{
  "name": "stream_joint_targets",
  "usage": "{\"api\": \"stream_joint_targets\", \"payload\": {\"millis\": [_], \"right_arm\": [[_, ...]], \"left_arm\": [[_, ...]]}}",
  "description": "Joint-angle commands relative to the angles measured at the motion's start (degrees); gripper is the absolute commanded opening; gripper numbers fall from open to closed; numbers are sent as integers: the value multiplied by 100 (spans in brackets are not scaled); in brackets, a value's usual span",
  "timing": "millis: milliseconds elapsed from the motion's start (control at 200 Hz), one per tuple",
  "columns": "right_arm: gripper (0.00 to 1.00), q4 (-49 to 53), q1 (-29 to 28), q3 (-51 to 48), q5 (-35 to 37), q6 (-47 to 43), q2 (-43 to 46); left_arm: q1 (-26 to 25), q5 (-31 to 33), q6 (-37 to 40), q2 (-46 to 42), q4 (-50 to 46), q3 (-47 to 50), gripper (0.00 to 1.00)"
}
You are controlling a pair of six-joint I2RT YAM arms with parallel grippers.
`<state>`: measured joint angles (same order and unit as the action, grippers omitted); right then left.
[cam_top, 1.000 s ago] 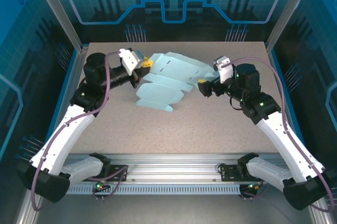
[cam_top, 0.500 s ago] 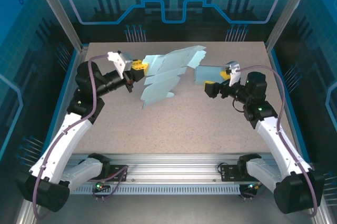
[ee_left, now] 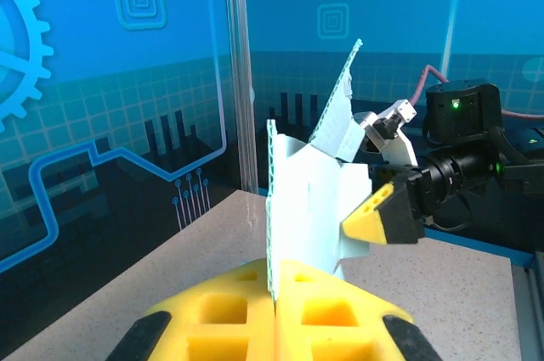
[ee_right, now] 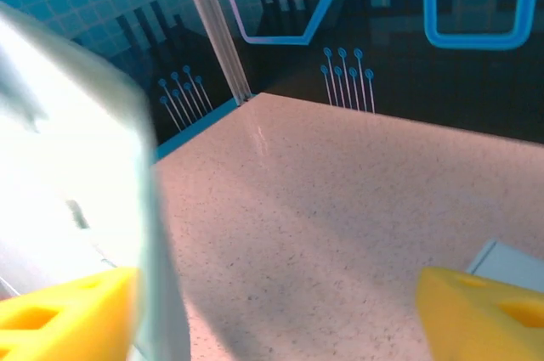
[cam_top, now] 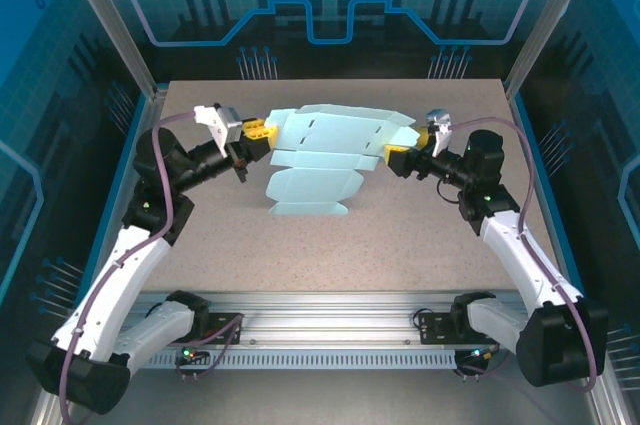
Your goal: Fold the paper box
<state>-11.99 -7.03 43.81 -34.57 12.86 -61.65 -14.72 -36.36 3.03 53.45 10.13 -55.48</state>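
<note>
Moved since half a second earlier: paper box (cam_top: 330, 140) swung from a steep tilt to roughly level, and its end came over to the right pincer (cam_top: 400, 153). Table (cam_top: 420, 245) as reference. Box hung over the table's far middle as a creased blank, panels not yet folded up. Its lowest flap was down at the table surface, contact unclear. Left pincer (cam_top: 262, 132), over the table's far left, was clamped on the box's edge, and the left wrist view showed the sheet pinched between both pads. Right pincer, over the table's far right, had jaws spread wide with the sheet beside one finger, not gripped. Judged step: getting a second hold, early in the fold. Next move would need the right jaws to close on that end panel, then bend along a crease without pulling free of the left.
</note>
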Motion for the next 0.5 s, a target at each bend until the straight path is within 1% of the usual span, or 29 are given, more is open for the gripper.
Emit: {"api": "stream_joint_targets", "payload": {"millis": [0, 60, 145, 245, 305, 330, 350, 370, 420, 445, 470, 495], "right_arm": [[50, -313, 32, 108, -420, 122, 4], [26, -185, -13, 185, -384, 28, -5], [0, 295, -91, 338, -319, -281, -39], [0, 895, -188, 515, -146, -667, -92], [0, 1159, -251, 590, -66, -880, -124], [0, 1268, -269, 621, -23, -969, -129], [0, 1361, -298, 623, 11, -1029, -144], [0, 1459, -316, 627, 54, -1105, -158], [0, 1711, -367, 866, 83, -1285, -196], [0, 1818, -393, 925, 76, -1359, -226], [0, 1944, -430, 991, 65, -1439, -254], [0, 2074, -461, 1067, 32, -1531, -289]], "left_arm": [[66, -84, -276, -38, 370, 176, 0], [83, 62, -349, -37, 399, 297, 0], [109, 315, -412, -39, 321, 459, 0], [126, 491, -366, -61, 110, 576, 2], [128, 606, -300, -78, -22, 620, 10], [135, 688, -239, -79, -132, 597, 15], [136, 751, -186, -80, -240, 564, 21], [136, 842, -116, -80, -365, 514, 30], [136, 1075, 95, -72, -708, 342, 62], [136, 1166, 218, -67, -868, 237, 74], [136, 1236, 363, -63, -1008, 128, 82], [136, 1269, 514, -58, -1153, 1, 86]]}}
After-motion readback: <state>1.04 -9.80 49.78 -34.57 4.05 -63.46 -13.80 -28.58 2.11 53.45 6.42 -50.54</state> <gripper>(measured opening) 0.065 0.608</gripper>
